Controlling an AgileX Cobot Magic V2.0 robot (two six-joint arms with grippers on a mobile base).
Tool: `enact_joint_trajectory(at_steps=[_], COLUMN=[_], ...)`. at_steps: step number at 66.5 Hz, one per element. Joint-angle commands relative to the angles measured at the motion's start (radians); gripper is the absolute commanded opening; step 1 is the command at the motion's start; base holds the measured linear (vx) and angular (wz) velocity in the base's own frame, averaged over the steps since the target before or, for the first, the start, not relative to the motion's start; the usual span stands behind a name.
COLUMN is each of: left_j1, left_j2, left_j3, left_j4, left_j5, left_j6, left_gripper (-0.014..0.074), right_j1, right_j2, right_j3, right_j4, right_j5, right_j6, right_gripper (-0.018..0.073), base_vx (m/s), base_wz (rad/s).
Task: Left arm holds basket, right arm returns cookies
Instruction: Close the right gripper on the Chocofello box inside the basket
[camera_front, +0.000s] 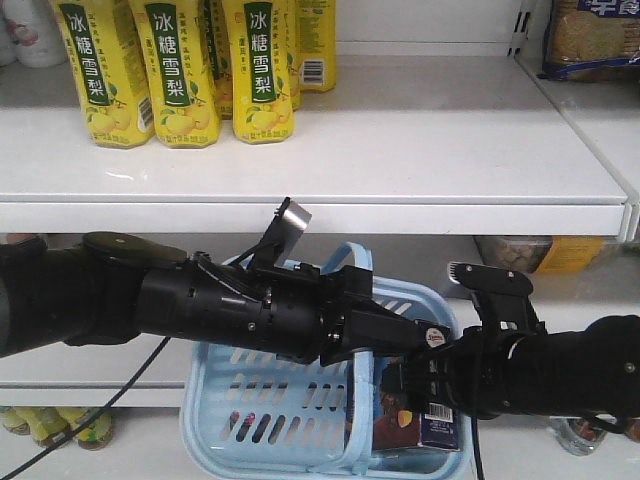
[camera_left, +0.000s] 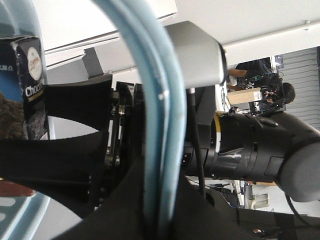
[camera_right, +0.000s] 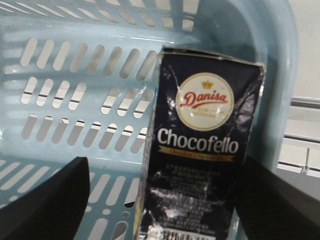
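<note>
At lower centre, left gripper (camera_front: 358, 300) is holding the basket (camera_front: 215, 400) steady by its handles while right gripper (camera_right: 160, 200), jaws wide, is straddling the Chocofello cookie box (camera_right: 200, 125).

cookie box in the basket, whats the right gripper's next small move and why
Probably close the right gripper on the cookie box: its fingers sit either side with a gap on one side, and the box stands inside the basket.

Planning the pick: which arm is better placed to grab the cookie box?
Right. The right claw is open astride the box standing in the basket. The left claw is shut with the basket's handles looped over it, so it is busy.
</note>
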Motion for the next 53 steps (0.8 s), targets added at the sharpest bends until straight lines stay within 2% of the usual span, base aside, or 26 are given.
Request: enact_joint_trajectory(at_steps=[1,24,40,45,53], left_j1=[0.009,0.009,0.009,0.009,0.009], left_j2=[-0.052,-0.052,-0.052,-0.052,-0.052], left_j3=[-0.037,-0.037,-0.037,-0.037,-0.037], left_j4=[-0.118,-0.118,-0.118,-0.118,-0.117], left_j5=[-0.014,-0.014,-0.014,-0.014,-0.014], left_j6=[0.015,0.015,0.015,0.015,0.015], left_gripper=[-0.0003,-0.0003,-0.0003,-0.0003,-0.0003], right_j1=[0.0,0.0,0.0,0.0,0.0], right_j2=[0.002,0.071,0.068,0.069,0.069], right_j3=[-0.023,-0.043,-0.072,-0.072,-0.072], right_j4=[-0.006,0.026,0.181,0.258,0.322], right_j5=[-0.042,-0.018,0.007,0.018,0.045], right_j6=[-0.015,-0.051,-0.161,-0.239,-0.312], right_gripper=[0.0545,0.0545,0.0498,0.0474,0.0446], base_vx=[0.0,0.0,0.0,0.0,0.0], base_wz=[0.0,0.0,0.0,0.0,0.0])
